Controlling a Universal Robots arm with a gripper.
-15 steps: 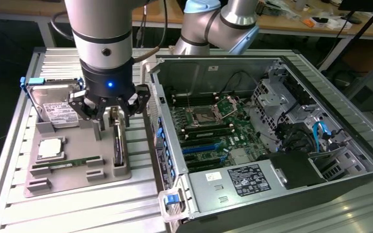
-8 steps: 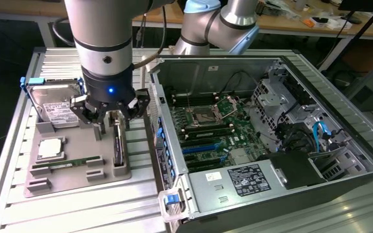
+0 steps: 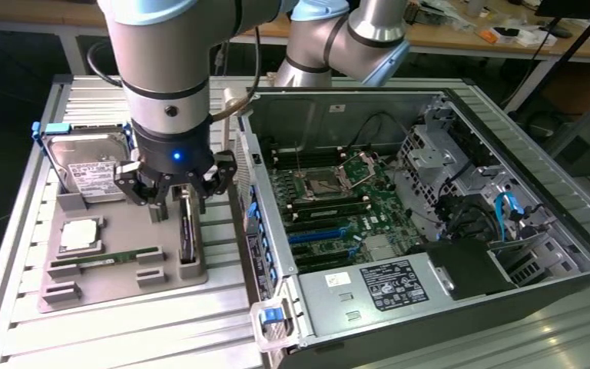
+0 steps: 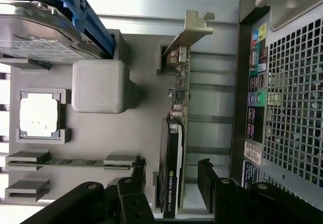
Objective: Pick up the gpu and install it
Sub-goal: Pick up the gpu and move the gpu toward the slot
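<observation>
I log the gpu (image 4: 170,183) as black on its cooler, green on its board edge and silver at the bracket; gripper (image 3: 179,206) black, with a blue light (image 3: 177,156) on the arm's black wrist; tray (image 3: 120,288) plain grey; memory stick (image 3: 105,258) green; hard drive (image 3: 90,175) silver with a white label and a blue clip (image 3: 53,128); case wall (image 4: 298,93) grey with a square-grid perforation.

Arm (image 3: 167,69) upright, pointing straight down; gripper (image 3: 175,201) jaws spread wide, apparently clamping nothing.

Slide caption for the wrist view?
Open jaws flank the gpu standing on edge in its grey holder, beside the computer case.
</observation>
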